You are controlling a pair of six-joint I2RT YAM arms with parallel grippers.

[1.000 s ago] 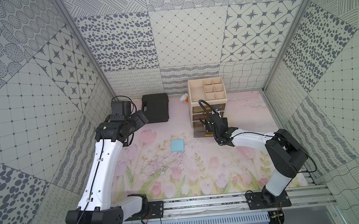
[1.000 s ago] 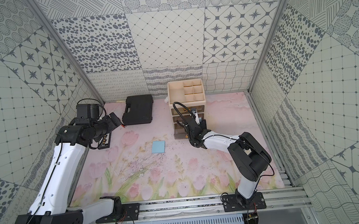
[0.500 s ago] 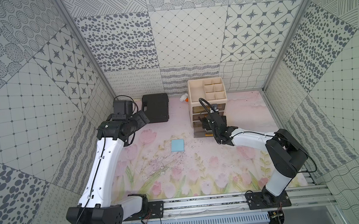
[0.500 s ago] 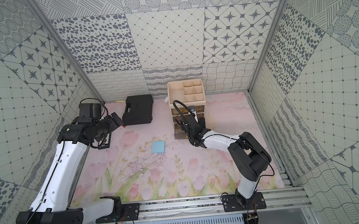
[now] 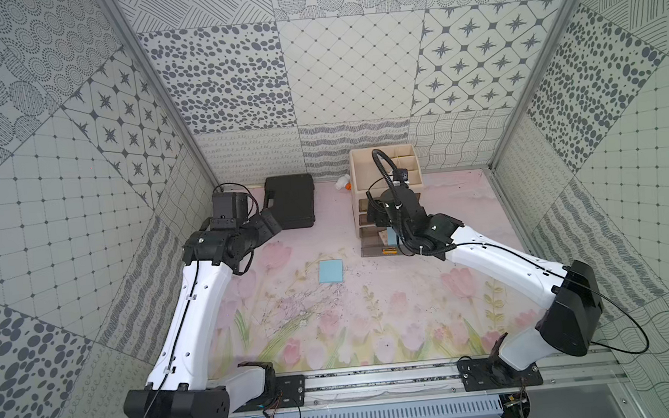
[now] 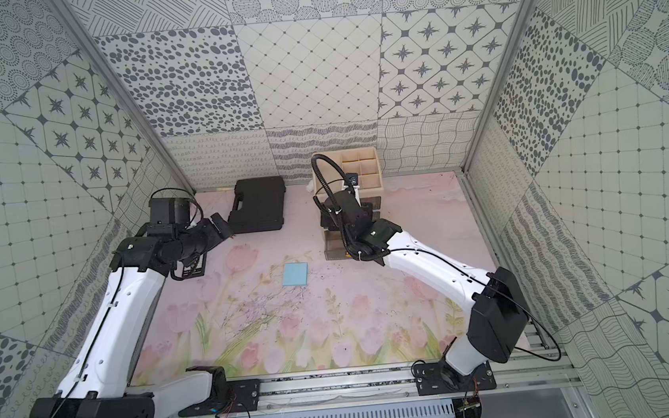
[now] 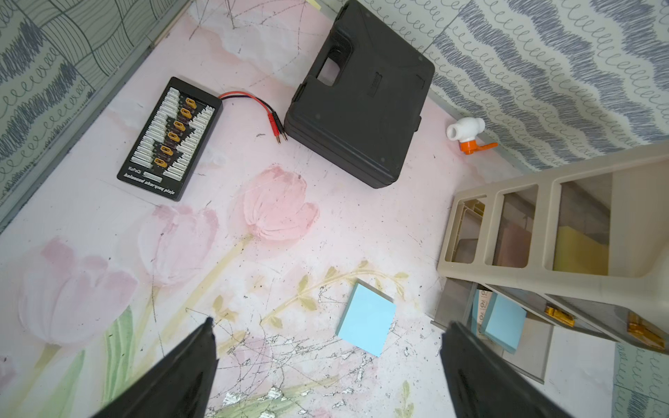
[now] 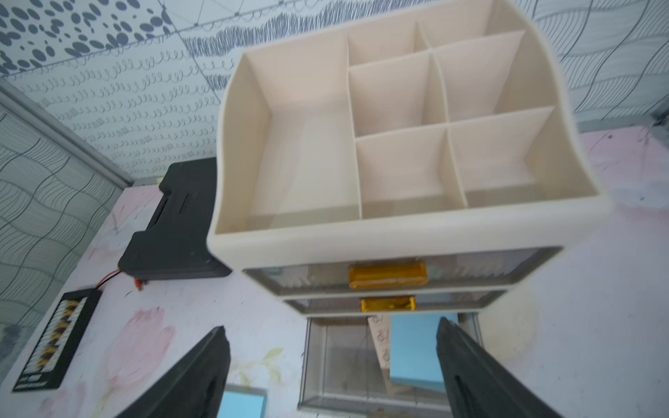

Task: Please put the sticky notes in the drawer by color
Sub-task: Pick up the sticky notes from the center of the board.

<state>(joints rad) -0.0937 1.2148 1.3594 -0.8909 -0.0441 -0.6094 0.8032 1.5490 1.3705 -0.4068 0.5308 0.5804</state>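
Seemingly matte, square blue sticky notes (image 5: 331,271)

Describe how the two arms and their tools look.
The left arm and right arm have white links, black joints and thin black cables along them. The left tool and right tool each have two black tapered fingers. A black cable loops above the right wrist.

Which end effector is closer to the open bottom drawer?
Right. The right end effector hovers over the open bottom drawer; the left end effector is off by the black case.
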